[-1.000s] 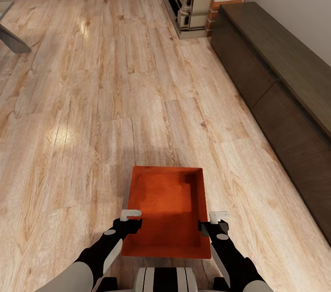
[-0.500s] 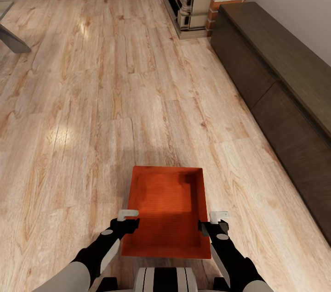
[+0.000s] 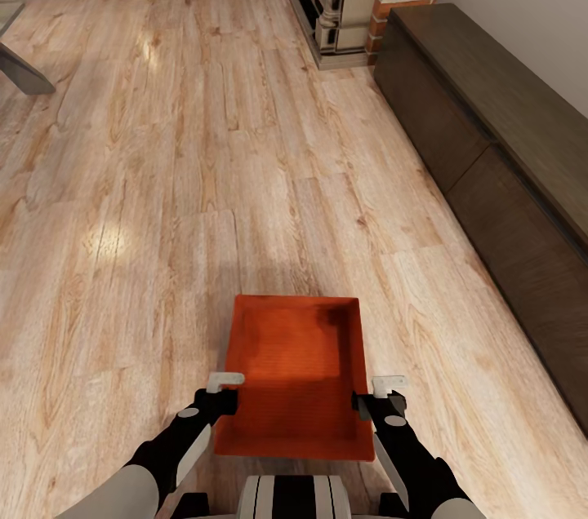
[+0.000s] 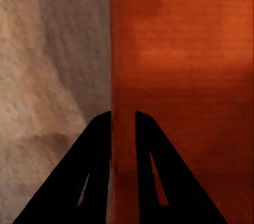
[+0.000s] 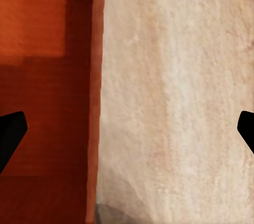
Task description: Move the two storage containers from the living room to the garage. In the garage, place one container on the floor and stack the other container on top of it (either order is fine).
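Bin point(image 3: 294, 376) sat on the wood floor point(image 3: 163, 201) just ahead of the base, cabinet point(image 3: 498, 168) well to its right. Left gripper point(image 4: 123, 123) was pinched on the bin's left wall. Right gripper point(image 3: 377, 395) was spread wide, straddling the right wall, not clamped. Looked rigid, light, slick; thin low walls, so grip mid-wall both sides.

- Head view bright, evenly lit, sharp; pale glare patches on wood floor point(image 3: 122, 241).
- Soft shadow across container point(image 3: 296, 376), darker at near end.
- Wrist views soft, blurred; fingers point(image 4: 95, 176) pure black silhouettes.
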{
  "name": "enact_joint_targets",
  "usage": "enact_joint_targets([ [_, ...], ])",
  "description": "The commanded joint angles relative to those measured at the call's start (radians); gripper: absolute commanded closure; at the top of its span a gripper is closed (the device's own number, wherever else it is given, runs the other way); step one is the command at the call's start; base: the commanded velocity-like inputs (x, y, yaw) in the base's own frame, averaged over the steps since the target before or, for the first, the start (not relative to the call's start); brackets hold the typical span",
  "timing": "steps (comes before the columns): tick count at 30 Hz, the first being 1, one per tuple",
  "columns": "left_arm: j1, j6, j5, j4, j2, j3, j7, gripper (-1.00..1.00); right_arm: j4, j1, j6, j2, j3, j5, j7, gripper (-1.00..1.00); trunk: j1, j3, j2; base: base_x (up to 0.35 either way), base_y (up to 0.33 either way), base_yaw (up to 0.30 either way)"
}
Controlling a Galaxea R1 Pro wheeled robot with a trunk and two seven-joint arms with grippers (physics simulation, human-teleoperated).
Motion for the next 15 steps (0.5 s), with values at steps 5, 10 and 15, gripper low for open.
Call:
enact_joint_targets([
  [5,0.000,0.005,0.007,-0.001,0.001,-0.008,0.005,1.00,-0.002,0.000,0.008,0.000,0.004,0.003,-0.006,-1.00,0.000,0.000,0.000,0.000,0.000,0.000],
  [10,0.000,0.005,0.007,-0.002,0.000,-0.009,0.006,1.00,-0.002,0.000,0.008,0.000,0.004,0.003,-0.007,-1.00,0.000,0.000,0.000,0.000,0.000,0.000],
  [15,0.000,0.006,0.007,-0.002,0.000,-0.009,0.005,1.00,-0.002,0.000,0.008,0.000,0.004,0.003,-0.007,-1.00,0.000,0.000,0.000,0.000,0.000,0.000],
])
